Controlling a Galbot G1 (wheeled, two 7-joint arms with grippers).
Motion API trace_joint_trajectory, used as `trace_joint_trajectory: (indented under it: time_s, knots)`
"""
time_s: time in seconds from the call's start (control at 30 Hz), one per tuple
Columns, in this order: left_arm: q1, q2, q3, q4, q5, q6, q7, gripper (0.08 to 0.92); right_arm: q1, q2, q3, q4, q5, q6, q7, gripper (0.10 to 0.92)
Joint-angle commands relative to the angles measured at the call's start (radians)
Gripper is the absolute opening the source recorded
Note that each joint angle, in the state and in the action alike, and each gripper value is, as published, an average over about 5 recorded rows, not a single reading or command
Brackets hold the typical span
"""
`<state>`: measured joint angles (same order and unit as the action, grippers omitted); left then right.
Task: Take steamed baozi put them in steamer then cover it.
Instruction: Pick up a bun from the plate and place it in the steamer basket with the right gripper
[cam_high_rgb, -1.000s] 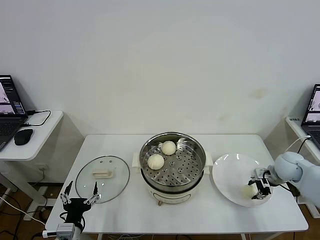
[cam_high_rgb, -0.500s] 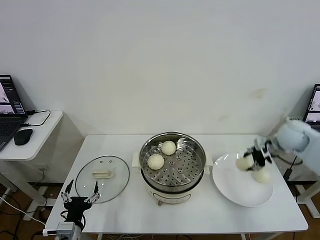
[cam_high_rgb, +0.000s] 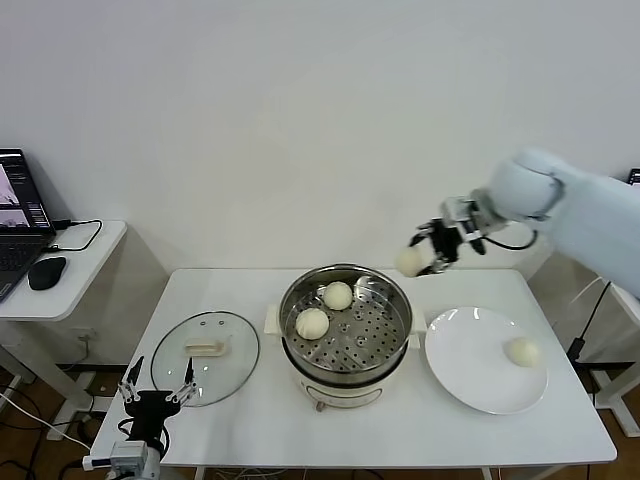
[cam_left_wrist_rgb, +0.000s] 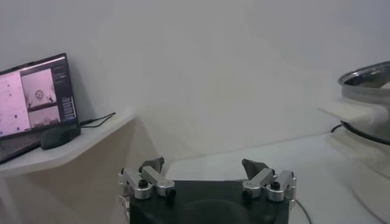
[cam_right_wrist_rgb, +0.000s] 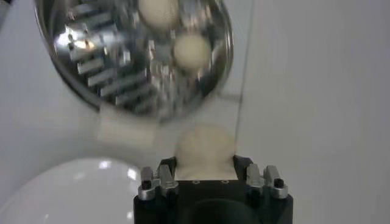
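The right gripper (cam_high_rgb: 425, 258) is up in the air, above the far right edge of the steamer (cam_high_rgb: 345, 330). Its jaws are closed on one steamed baozi (cam_high_rgb: 409, 262). In the right wrist view the same bun (cam_right_wrist_rgb: 204, 146) sits between the two fingers (cam_right_wrist_rgb: 166, 172), with the steamer (cam_right_wrist_rgb: 128, 55) beyond it.

The steamer stands in the middle of the white table (cam_high_rgb: 250, 415). It is a shiny metal pot with a tray full of holes, on a white base. Two buns lie on the tray. One bun (cam_high_rgb: 338, 295) is at the far side and the other bun (cam_high_rgb: 312, 323) is on the left side, a bit nearer. They are close together but I cannot tell if they touch.

To the right of the steamer is a flat white plate (cam_high_rgb: 462, 370). One more bun (cam_high_rgb: 521, 351) lies on its right side, well apart from the gripper.

To the left of the steamer a round glass lid (cam_high_rgb: 205, 357) lies flat on the table, with a pale handle on top.

The left gripper (cam_high_rgb: 158, 386) waits low at the near left corner of the table, just by the near edge of the lid. Its jaws are apart and hold nothing. In the left wrist view its fingers (cam_left_wrist_rgb: 150, 176) point toward the wall, and to the left is a small side table with a laptop (cam_left_wrist_rgb: 36, 94) and a mouse (cam_left_wrist_rgb: 59, 136) on it.
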<state>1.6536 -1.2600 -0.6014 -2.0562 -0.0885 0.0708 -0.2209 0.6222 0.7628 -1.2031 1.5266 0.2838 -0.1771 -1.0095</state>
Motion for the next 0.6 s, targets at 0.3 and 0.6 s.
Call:
trace_joint_trajectory:
  time_s: [0.3, 0.6]
  knots:
    - [0.004, -0.022, -0.022, -0.008, 0.001, -0.005, -0.004, 0.823, 0.058, 0.274, -0.202, 0.06, -0.11, 0.298, 0.011, 0.594]
    - [0.013, -0.039, -0.027, -0.008, 0.004, -0.016, -0.01, 0.823, 0.043, 0.288, -0.242, 0.081, -0.285, 0.45, -0.002, 0.601]
